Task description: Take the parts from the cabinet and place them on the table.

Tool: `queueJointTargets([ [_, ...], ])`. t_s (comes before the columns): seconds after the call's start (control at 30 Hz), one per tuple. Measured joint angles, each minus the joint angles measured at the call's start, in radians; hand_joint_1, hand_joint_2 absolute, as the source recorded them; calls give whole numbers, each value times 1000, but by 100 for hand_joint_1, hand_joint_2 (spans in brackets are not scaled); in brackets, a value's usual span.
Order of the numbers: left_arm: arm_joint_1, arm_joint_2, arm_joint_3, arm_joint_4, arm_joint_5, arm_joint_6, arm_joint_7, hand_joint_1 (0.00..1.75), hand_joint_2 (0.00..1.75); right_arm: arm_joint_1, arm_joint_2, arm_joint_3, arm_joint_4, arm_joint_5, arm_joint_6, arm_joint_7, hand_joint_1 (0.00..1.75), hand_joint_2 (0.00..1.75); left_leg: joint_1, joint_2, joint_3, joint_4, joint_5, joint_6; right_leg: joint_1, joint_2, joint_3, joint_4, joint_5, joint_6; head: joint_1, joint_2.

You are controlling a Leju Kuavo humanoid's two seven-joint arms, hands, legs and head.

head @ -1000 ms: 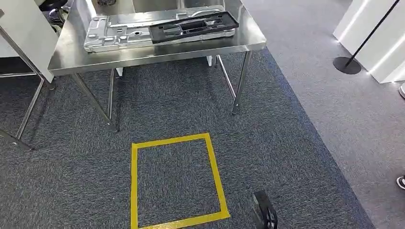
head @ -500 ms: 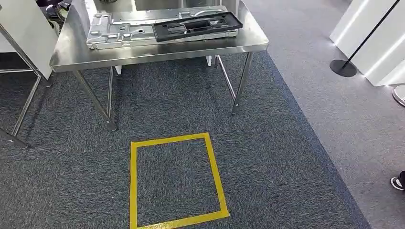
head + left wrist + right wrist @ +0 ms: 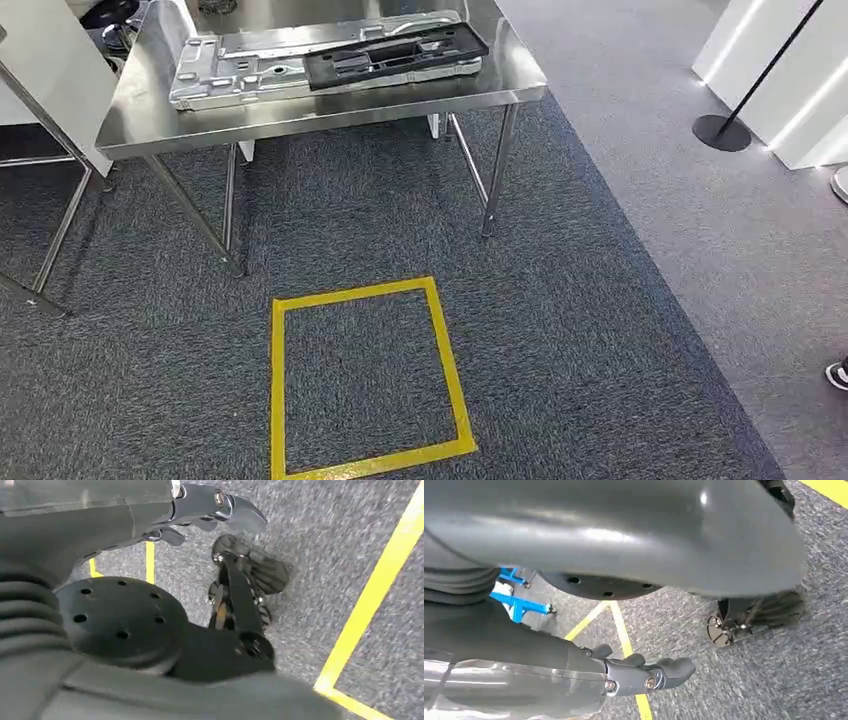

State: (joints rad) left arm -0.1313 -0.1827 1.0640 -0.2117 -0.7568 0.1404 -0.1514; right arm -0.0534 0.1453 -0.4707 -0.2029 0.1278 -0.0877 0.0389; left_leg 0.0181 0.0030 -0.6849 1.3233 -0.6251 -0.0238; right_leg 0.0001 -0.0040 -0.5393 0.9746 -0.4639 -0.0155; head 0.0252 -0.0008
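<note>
Left wrist view first: our left hand [image 3: 210, 505] hangs over the carpet [image 3: 320, 535] with nothing in it, fingers loosely apart and only lightly curled, so we call it open and empty. Right wrist view tells the same story: our right hand [image 3: 644, 672] dangles above the carpet, fingers extended, gripping nothing. Yellow tape lines [image 3: 624, 630] run on the floor beneath both hands.

Moving outward in the head view, the yellow tape square [image 3: 365, 375] sits at six o'clock on the floor, and the steel table [image 3: 300, 112] stands at twelve o'clock. On it lie two parts already: a long silver metal panel [image 3: 230, 70] at about eleven o'clock, and a black plastic frame [image 3: 395, 55] resting on the panel's right end, overlapping it, at about twelve.

We can't see the cabinet from here, so any further parts are out of sight.

Judging by these two, the parts handle like this: the silver panel looks like stamped sheet metal, stiff, fairly heavy for its length, with smooth faces that may slip and thin edges. We'd take it with both hands, one near each end, fingers hooked under the folded rim. The black frame looks lighter and a touch flexible; its open slots and long rails offer good hold near the middle of each long side.
</note>
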Motion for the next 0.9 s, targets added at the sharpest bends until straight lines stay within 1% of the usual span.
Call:
queueJointTargets([
  [0.03,2,0,0,0,0,2,0,0,0,0,0,0,0,7,1,0,0,0,0,0,29,-55,36,3,2,1,1,2,0,0,-1,0],
  [0.07,2,1,0,0,0,2,0,0,0,0,0,1,0,13,2,0,0,0,0,0,75,-146,82,8,3,1,2,4,-1,0,-1,0],
  [0.1,2,2,-1,0,-2,3,-1,0,0,-1,1,2,0,15,2,-1,0,0,0,3,125,-244,124,15,5,-1,2,8,-3,2,0,0],
  [0.13,1,3,-1,0,-3,3,-2,0,0,0,3,3,0,18,1,-2,0,0,-6,34,151,-302,133,23,6,-7,1,11,-5,2,0,0],
  [0.17,-4,3,-1,0,-4,3,-2,0,0,1,3,3,0,19,1,-2,0,0,-11,36,150,-317,127,26,14,-7,-4,20,-10,10,-1,0],
  [0.2,-5,3,-2,0,-5,3,-3,0,0,2,3,3,0,21,-2,-2,0,0,-10,29,144,-316,129,28,13,-13,-5,20,-10,14,1,0],
  [0.23,-3,3,-2,0,-5,3,-3,0,0,1,3,3,0,22,-2,-2,0,0,-13,22,143,-315,129,32,12,-19,-4,18,-10,19,0,0],
  [0.27,0,4,-2,0,-5,3,-4,0,0,1,3,3,0,22,-4,-2,0,0,-15,17,143,-316,131,37,9,-24,-2,17,-9,24,2,0],
  [0.3,0,4,-3,0,-5,3,-5,0,0,0,3,4,0,23,-5,-2,0,0,-6,12,147,-326,140,47,11,-28,-2,20,-14,29,-1,0],
  [0.33,0,4,-3,0,-5,3,-6,0,0,0,3,4,0,24,-7,-2,0,0,-6,10,148,-327,143,50,6,-16,-10,46,-38,38,3,0],
  [0.37,0,4,-3,0,-5,1,-8,0,0,1,3,4,0,24,-8,-3,0,0,-5,7,144,-327,146,55,3,-9,-39,109,-81,44,9,0],
  [0.4,1,4,-3,0,-5,0,-10,0,0,1,3,4,0,24,-10,-3,0,0,-6,5,142,-327,147,56,-3,-5,-75,188,-122,50,10,0],
  [0.43,3,4,-4,0,-5,-1,-10,0,0,1,2,4,0,24,-11,-5,0,0,-6,5,140,-326,147,57,-5,-4,-112,267,-154,55,9,0],
  [0.47,5,4,-3,0,-5,-1,-11,0,0,1,3,4,0,24,-12,-6,0,0,-6,4,139,-326,147,57,-7,-4,-139,324,-171,58,10,0],
  [0.5,6,4,-3,0,-5,-1,-11,0,0,2,3,4,0,24,-13,-6,0,0,-6,3,140,-326,147,56,-10,-4,-146,336,-161,59,9,0],
  [0.53,6,4,-3,0,-4,-1,-11,0,0,2,3,4,0,24,-16,-6,0,0,-6,1,141,-326,147,55,-13,-4,-130,299,-130,60,10,0],
  [0.57,6,4,-3,0,-4,-1,-11,0,0,1,2,4,0,24,-19,-6,0,0,-6,-1,143,-325,146,54,-15,-4,-92,219,-82,59,9,0],
  [0.6,5,4,-4,0,-4,-1,-11,0,0,1,2,4,0,24,-21,-6,0,0,-6,-4,146,-325,145,51,-15,-3,-45,122,-35,55,10,0],
  [0.63,4,3,-4,0,-4,-1,-11,0,0,2,2,4,0,25,-23,-6,0,0,-6,-5,146,-326,145,48,-15,1,-6,41,-5,50,10,0],
  [0.67,3,3,-4,0,-4,-1,-11,0,0,2,2,4,0,26,-26,-6,0,0,-13,-6,143,-321,142,37,-7,5,0,16,-13,42,8,0],
  [0.77,4,3,-3,0,3,-1,-11,0,0,1,2,4,0,29,-29,-8,0,0,-6,-7,144,-328,147,18,-2,5,-5,18,-12,26,8,0],
  [0.8,4,3,-3,0,3,0,-12,0,0,1,3,4,0,30,-30,-7,0,0,-9,-7,145,-328,145,11,-9,4,-1,6,-5,17,9,0],
  [0.83,4,3,-3,0,3,0,-12,0,0,0,3,4,0,30,-33,-3,0,0,-5,-6,138,-309,128,8,-11,-1,2,-1,0,11,8,0],
  [0.87,4,3,-3,0,4,0,-12,0,0,0,3,4,0,26,-36,2,0,0,-5,-6,120,-269,98,7,-11,-2,1,-1,0,5,6,0],
  [0.9,5,3,-3,0,4,0,-12,0,0,0,3,4,0,24,-38,8,0,0,-5,-6,79,-176,45,4,-9,-3,-1,-1,0,3,6,0],
])
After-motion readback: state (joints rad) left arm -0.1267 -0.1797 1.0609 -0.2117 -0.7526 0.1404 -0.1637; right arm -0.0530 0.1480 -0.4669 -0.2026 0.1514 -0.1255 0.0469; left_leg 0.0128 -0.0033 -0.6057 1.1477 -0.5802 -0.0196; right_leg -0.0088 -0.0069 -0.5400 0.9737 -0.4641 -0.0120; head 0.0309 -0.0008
